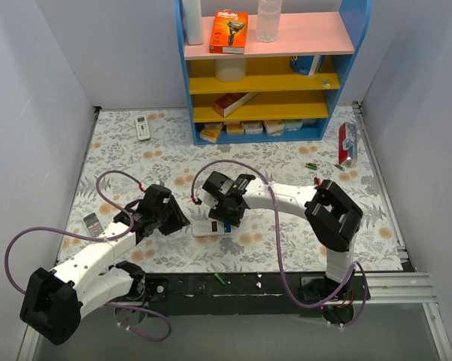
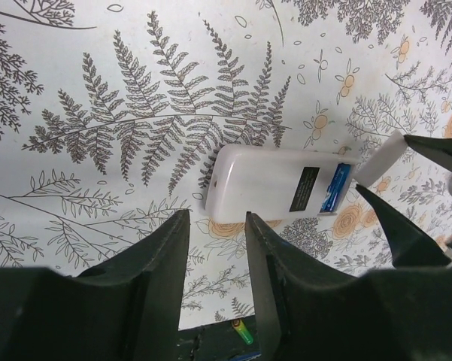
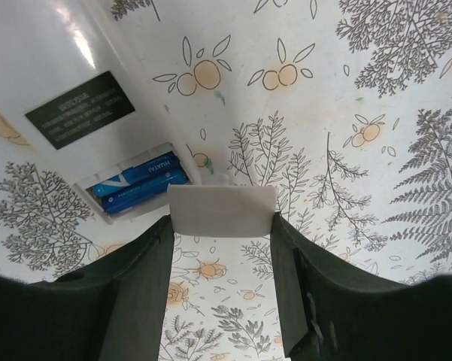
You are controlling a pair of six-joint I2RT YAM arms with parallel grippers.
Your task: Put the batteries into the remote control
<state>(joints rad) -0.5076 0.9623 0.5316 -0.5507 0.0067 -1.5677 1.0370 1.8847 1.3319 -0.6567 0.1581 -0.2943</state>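
Observation:
The remote control (image 1: 205, 228) lies back up on the flowered cloth, and it also shows in the left wrist view (image 2: 263, 183). Its recess is uncovered and holds two blue batteries (image 3: 135, 184), also seen in the left wrist view (image 2: 335, 188). My right gripper (image 3: 222, 220) is shut on the white battery cover (image 3: 221, 209) and holds it just beside the recess end. In the top view it (image 1: 226, 216) is over the remote's right end. My left gripper (image 2: 215, 219) is open and empty, just left of the remote (image 1: 182, 218). A green battery (image 2: 241, 331) lies on the black front edge.
A green battery (image 1: 310, 166) lies on the cloth at the right, near a red-and-blue pack (image 1: 347, 143). An all-white remote (image 1: 142, 127) lies at the back left. Another small remote (image 1: 94, 223) lies by the left arm. A blue shelf unit (image 1: 263, 68) stands at the back.

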